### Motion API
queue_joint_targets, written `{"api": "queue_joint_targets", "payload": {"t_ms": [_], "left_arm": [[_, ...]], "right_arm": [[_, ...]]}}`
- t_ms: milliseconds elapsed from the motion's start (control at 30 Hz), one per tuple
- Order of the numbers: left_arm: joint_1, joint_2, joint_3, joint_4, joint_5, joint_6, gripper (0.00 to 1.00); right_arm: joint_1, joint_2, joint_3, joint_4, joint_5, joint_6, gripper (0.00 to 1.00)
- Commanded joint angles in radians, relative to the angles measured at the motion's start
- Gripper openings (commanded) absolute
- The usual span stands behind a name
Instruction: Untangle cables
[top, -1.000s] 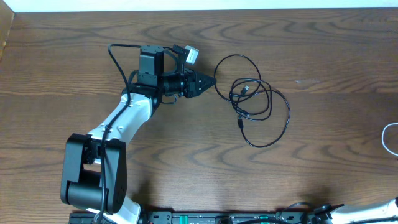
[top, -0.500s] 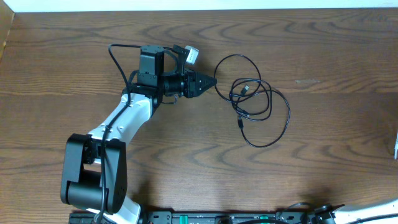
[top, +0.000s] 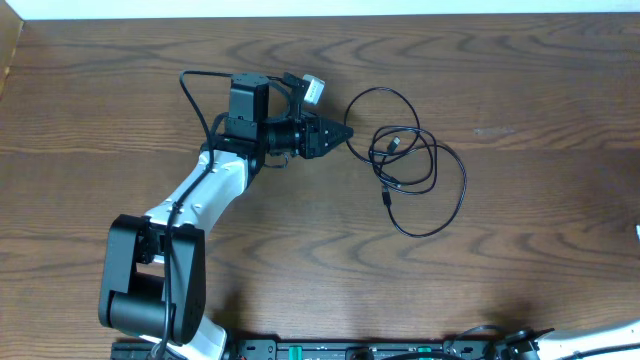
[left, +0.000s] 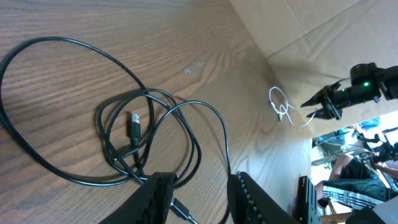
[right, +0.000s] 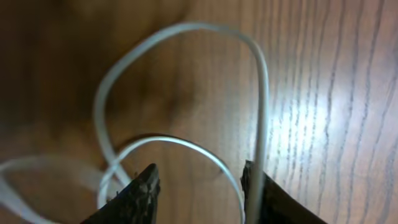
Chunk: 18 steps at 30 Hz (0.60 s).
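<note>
A black cable lies in tangled loops on the wooden table, just right of my left gripper. In the left wrist view the same black cable fills the middle, a plug end inside its loops. My left gripper is open just left of it, well above the table, and a strand runs under its left finger. A white cable loops between the fingers of my open right gripper, along the right finger. The left wrist view shows this white cable far off beside my right gripper. Only a sliver of it shows overhead.
The left arm reaches from the front left across the table. A cardboard wall stands behind the table's far side in the left wrist view. Part of the right arm shows at the bottom right edge.
The white cable has slid right, almost out of the overhead view. The left gripper has shifted slightly right toward the black cable, which has not moved.
</note>
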Motion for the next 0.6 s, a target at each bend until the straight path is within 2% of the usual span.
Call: {"api": "queue_joint_targets", "payload": {"t_ms": [0, 400, 433, 567], "left_arm": [[-0.002, -0.003, 0.000, 0.005, 0.017, 0.003, 0.35], [-0.002, -0.003, 0.000, 0.005, 0.017, 0.003, 0.36], [-0.002, -0.003, 0.000, 0.005, 0.017, 0.003, 0.39], [-0.002, -0.003, 0.000, 0.005, 0.016, 0.003, 0.64]], "right_arm": [[0.004, -0.096, 0.044, -0.003, -0.080, 0.021, 0.41], [0.137, -0.224, 0.054, -0.008, -0.131, 0.029, 0.46], [0.153, -0.231, 0.054, -0.009, -0.132, 0.029, 0.46], [0.252, -0.285, 0.054, -0.002, -0.132, 0.010, 0.47]]}}
